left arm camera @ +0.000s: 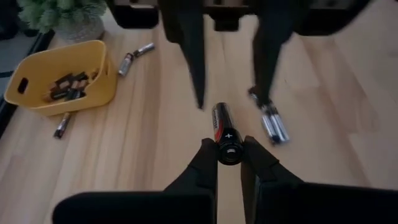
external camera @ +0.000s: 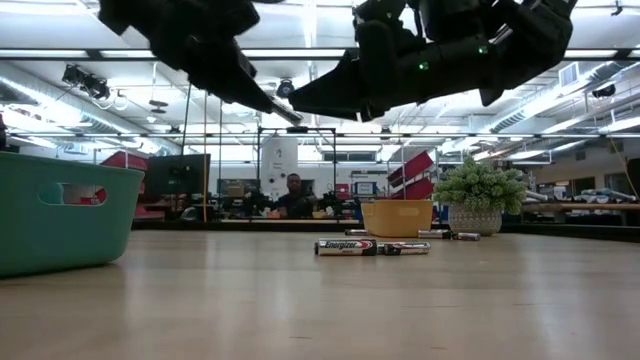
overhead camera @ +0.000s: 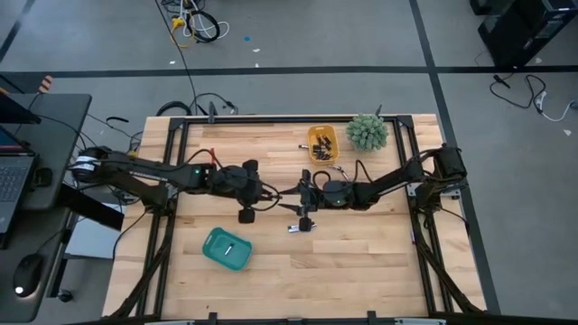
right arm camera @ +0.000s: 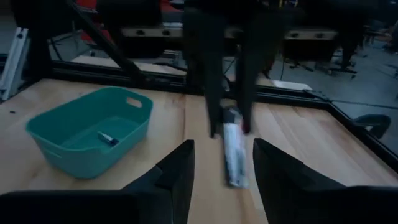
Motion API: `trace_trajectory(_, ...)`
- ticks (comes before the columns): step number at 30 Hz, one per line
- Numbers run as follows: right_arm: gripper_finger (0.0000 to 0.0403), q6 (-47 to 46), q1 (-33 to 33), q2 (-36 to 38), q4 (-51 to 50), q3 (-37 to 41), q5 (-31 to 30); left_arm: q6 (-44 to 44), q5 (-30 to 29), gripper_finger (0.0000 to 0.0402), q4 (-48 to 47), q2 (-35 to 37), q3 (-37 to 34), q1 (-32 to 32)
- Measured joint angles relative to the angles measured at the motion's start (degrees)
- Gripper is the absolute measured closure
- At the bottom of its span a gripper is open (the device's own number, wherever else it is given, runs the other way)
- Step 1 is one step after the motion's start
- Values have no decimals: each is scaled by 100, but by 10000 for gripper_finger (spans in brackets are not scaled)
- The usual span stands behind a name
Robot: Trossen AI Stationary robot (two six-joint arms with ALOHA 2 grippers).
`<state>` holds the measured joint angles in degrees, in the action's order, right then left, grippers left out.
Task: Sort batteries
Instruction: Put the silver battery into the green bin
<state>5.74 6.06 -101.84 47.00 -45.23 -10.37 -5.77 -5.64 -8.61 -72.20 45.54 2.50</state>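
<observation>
Item: black battery (left arm camera: 224, 132), above mid-tabletop, pinched end-on by your left gripper (left arm camera: 228, 154); right gripper (right arm camera: 222, 163) part open around its other end. Risk: the shallow end grip lets it slip before the teal bin (overhead camera: 226, 249) near the front edge.

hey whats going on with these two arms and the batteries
Two robot arms meet over the middle of the table, passing a battery between them in mid-air. The left pincer is shut on one end of it, while the right pincer stands open around the other end. A yellow tray near the plant holds more batteries, the teal tray holds one, and a few loose cells lie on the wood.
</observation>
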Motion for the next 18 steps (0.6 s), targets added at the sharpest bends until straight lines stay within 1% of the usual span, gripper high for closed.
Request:
trace_trajectory(2,253,-5,66,29,-116,2,-160,44,-2,385,-362,122,31,70)
trace_trajectory(4,253,-69,134,97,-275,4,-355,249,-12,385,-1033,229,207,164)
trace_trajectory(8,254,-275,228,456,-636,11,-587,911,-10,385,-2658,261,1007,469)
trace_trajectory(10,254,-307,262,655,-777,11,-607,1138,-22,385,-3403,258,1434,707)
trace_trajectory(13,254,-320,297,872,-937,11,-610,1477,79,385,-4235,252,1886,1142)
trace_trajectory(15,254,-321,318,932,-995,11,-610,1819,172,385,-4716,250,2078,1483)
trace_trajectory(18,254,-401,320,931,-1090,11,-610,2414,261,385,-5129,250,2175,2013)
